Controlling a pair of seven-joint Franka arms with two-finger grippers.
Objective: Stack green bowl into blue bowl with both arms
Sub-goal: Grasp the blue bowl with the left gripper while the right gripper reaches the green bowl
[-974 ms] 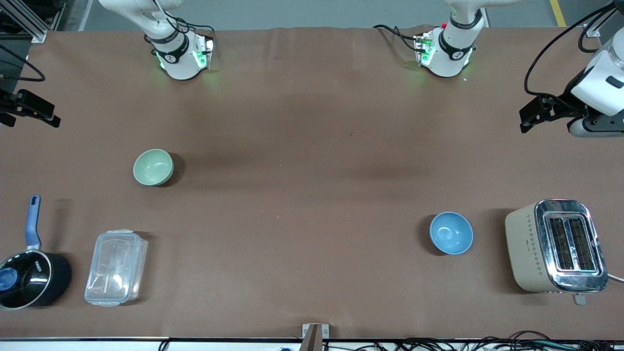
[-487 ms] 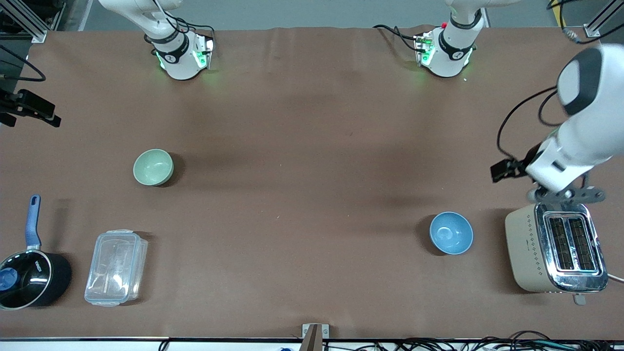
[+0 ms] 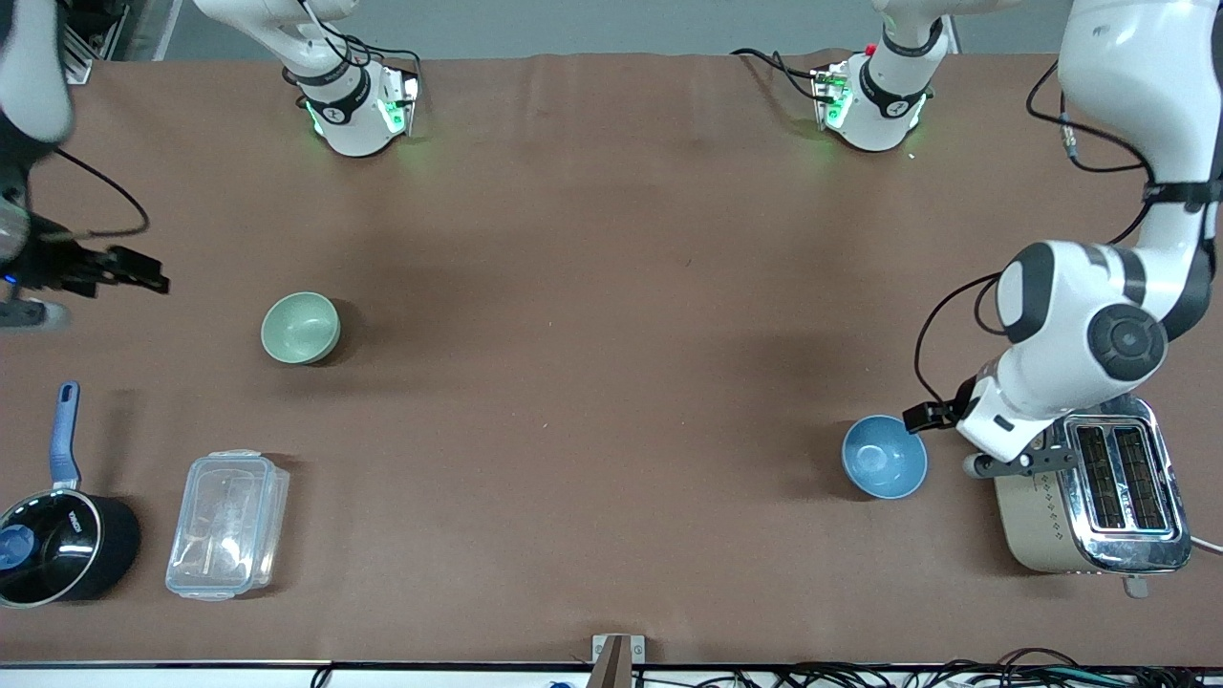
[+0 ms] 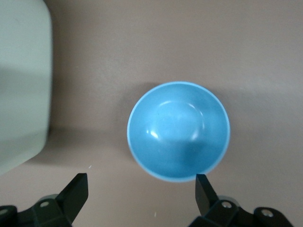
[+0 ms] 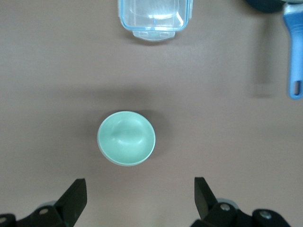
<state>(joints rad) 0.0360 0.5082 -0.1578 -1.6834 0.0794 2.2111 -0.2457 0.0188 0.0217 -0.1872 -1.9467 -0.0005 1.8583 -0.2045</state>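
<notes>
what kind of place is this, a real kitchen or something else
Probably a robotics lab bench set up as a mock kitchen: two robot arms bolted to a brown-covered table, with a toaster and saucepan spread out, cables along the edge.

Two glossy white jointed arms [image 3: 1080, 344] — black bands, looping black cables, green-lit bases [image 3: 358, 119].
</notes>
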